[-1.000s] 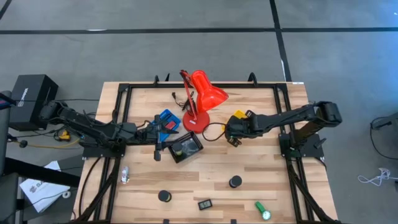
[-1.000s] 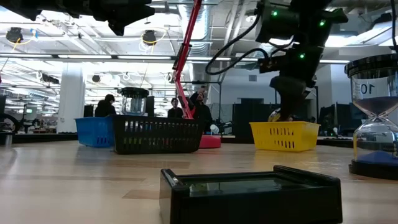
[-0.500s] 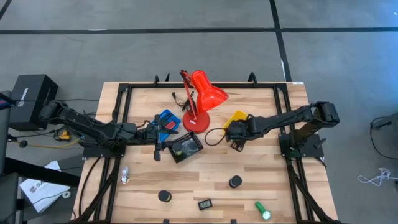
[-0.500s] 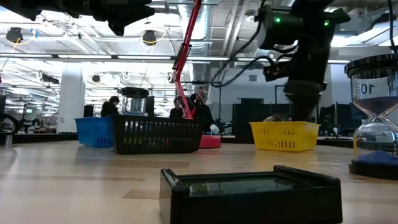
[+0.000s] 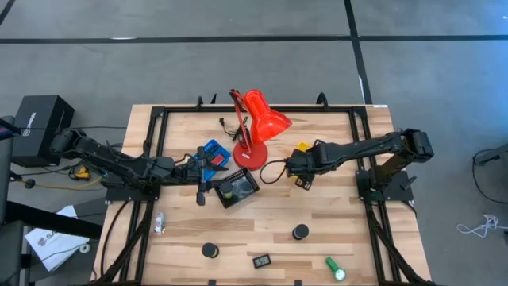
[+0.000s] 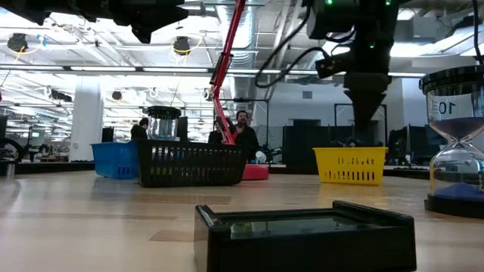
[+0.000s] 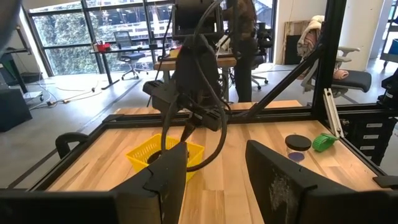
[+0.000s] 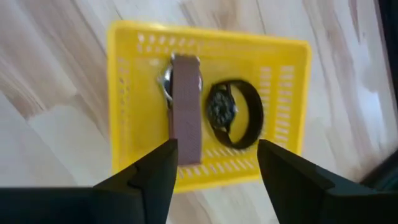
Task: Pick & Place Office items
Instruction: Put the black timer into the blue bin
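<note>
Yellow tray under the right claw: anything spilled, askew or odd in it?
Nothing stands out. In the right wrist view the yellow tray holds a watch with a mauve strap and a black watch, side by side, both fully inside. The right claw is open above them, holding nothing.

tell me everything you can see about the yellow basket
The yellow plastic basket is a small rectangular tray with perforated, lattice-like walls and floor, sitting flat and upright on the light wooden table near the red desk lamp's base. Inside lie a wristwatch with a brownish strap and a black-banded wristwatch. The right end effector hovers open above it, not touching.
</note>
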